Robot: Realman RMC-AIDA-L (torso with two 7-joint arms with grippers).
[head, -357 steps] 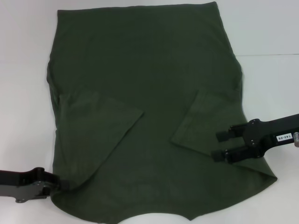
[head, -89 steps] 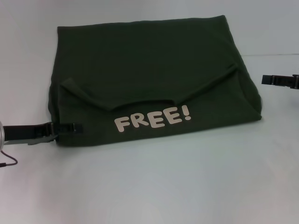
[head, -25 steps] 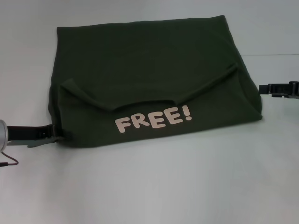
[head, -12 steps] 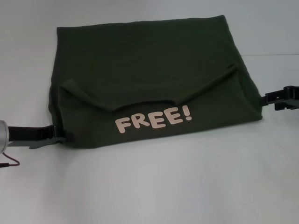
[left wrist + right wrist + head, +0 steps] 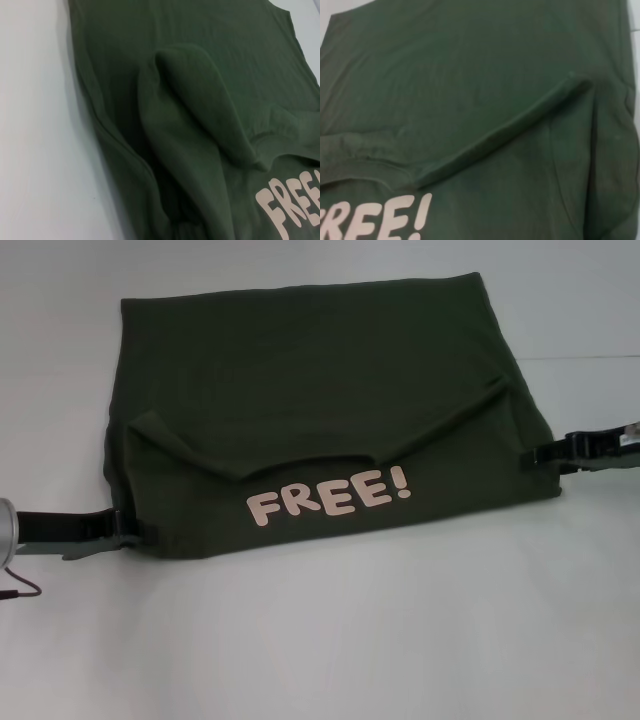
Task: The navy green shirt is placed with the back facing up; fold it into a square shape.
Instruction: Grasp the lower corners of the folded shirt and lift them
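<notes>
Your left gripper (image 5: 140, 530) and right gripper (image 5: 535, 455) are touching the folded navy green shirt (image 5: 320, 390) at opposite side edges on the table (image 5: 400, 640); you cannot tell their finger spread.

Legible text: "FREE!" in pale pink block lettering (image 5: 329, 494), printed on the folded-up near panel of the navy green shirt (image 5: 300, 370). Partly visible in both wrist views as "FRE" and "FREE!". No other readable markings.
</notes>
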